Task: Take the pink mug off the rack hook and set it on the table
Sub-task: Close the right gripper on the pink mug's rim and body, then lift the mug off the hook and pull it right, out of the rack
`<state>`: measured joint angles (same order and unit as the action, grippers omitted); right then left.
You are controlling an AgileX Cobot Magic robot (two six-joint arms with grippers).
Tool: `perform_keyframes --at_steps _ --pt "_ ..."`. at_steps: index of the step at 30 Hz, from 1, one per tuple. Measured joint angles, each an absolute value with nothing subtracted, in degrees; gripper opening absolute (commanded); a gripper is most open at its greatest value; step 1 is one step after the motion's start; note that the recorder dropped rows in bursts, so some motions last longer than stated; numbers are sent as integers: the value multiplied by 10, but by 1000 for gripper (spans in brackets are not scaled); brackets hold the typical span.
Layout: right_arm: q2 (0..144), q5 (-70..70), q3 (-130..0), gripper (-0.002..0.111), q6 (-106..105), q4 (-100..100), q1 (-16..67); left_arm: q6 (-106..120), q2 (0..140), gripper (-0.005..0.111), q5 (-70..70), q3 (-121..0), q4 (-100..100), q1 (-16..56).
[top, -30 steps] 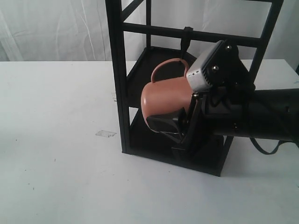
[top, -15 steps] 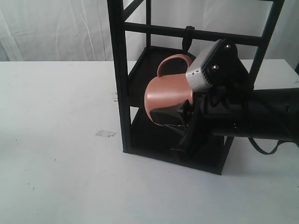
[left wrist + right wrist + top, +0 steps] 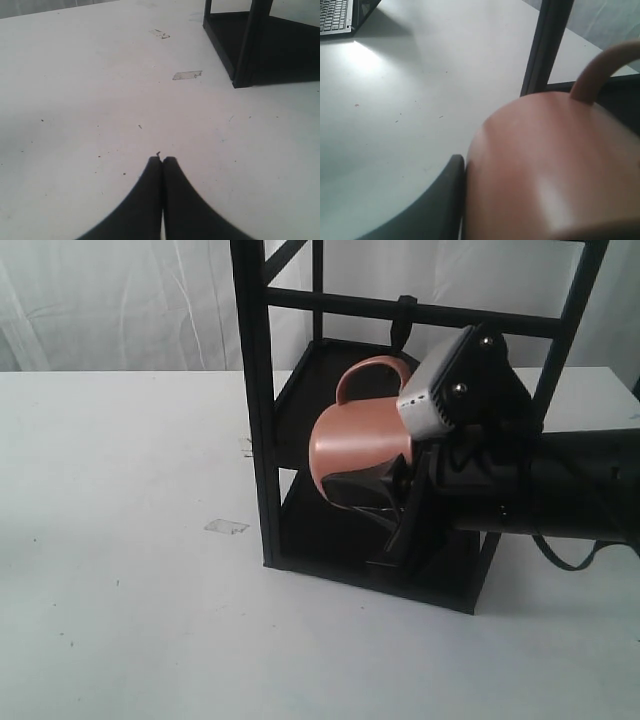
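Your pink mug (image 3: pixel 355 440) is up in the air inside the black rack (image 3: pixel 255 420), tipped over on its side with the handle loop pointing up. The top of the handle sits just under the rack hook (image 3: pixel 403 320) on the crossbar. It looks close to the tip, but I can't tell if it's touching. The mug isn't on the table (image 3: pixel 120 540); it hangs above the rack's lower shelf.

Your right gripper (image 3: pixel 375 505) reaches in from the table's right edge, and its jaws are clamped on the mug's body. The right wrist view shows one dark finger (image 3: pixel 435 200) pressed flat against the pink wall.

The rack stands toward the far edge of the table, right of the middle. There's a small clear tape patch (image 3: pixel 226 527) on the white top just off the rack's near-left post.

Your left gripper (image 3: pixel 162 162) has its jaws closed tip to tip with nothing between them, and it's over bare table well short of that tape patch. A laptop (image 3: pixel 340 15) peeks into the corner of the right wrist view.
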<state>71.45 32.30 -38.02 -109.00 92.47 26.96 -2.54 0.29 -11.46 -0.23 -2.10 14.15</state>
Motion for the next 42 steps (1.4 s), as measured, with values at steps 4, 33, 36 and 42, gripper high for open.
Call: perform_keyframes --at_steps 4,33,36,42 --pt "708 317 -380 0 -1097 925 270 -25 3 0 -115 -2 -21 141" --pt "640 508 -380 0 -650 508 273 -25 3 0 -115 -2 -21 141" --pt "640 511 -380 0 -438 271 273 -25 3 0 -115 -2 -21 141" --pt "640 513 -380 0 -317 130 273 -25 3 0 -115 -2 -21 141"
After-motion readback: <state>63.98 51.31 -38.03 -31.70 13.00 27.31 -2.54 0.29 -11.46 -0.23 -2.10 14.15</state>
